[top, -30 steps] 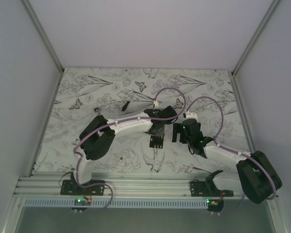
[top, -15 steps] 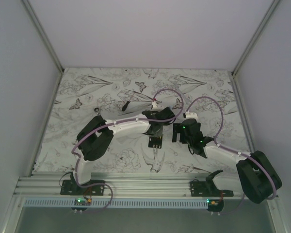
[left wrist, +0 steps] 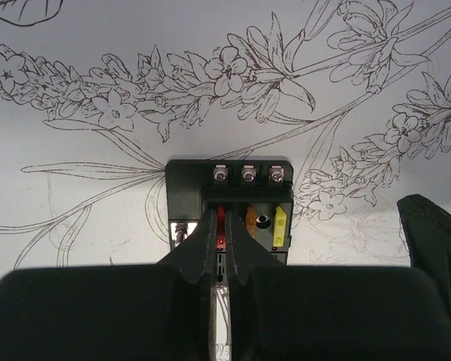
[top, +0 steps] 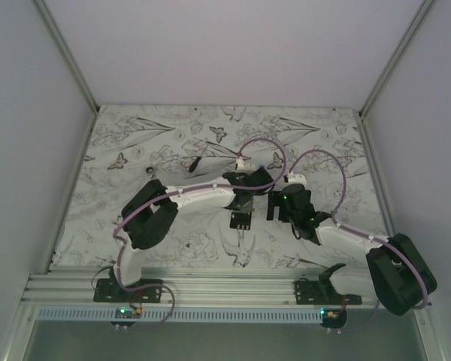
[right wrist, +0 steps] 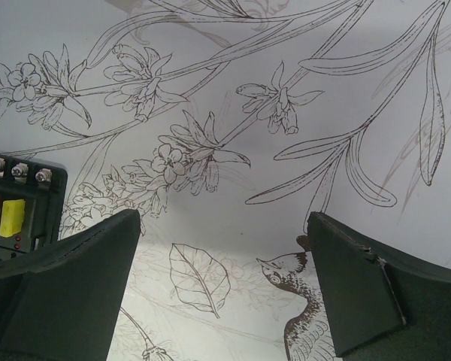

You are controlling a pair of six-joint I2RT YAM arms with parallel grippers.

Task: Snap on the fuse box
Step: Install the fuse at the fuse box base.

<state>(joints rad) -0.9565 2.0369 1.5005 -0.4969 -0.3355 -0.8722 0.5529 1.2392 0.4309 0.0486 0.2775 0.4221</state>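
Detail comes only from the wrist cameras. From above, the fuse box [top: 243,220] is just a small dark block near the middle of the flower-printed counter [top: 135,135], under the tip of the left pincer [top: 243,208] and just left of the right pincer [top: 273,206]. The left wrist view shows the box as black and lying flat, with three silver screws [left wrist: 248,174] in a row along its far edge. Nearer the camera, a red fuse [left wrist: 221,216], an orange fuse [left wrist: 252,218] and a yellow fuse [left wrist: 279,227] sit side by side. There the left pincer is closed to a thin slit, its tips over the red fuse; whether they pinch it cannot be told. The right wrist view catches only a corner of the box at its left edge, and shows the right pincer spread wide, holding nothing, over bare print beside the box. Only the top view shows a small dark tool [top: 195,162] farther back, well apart from the box.
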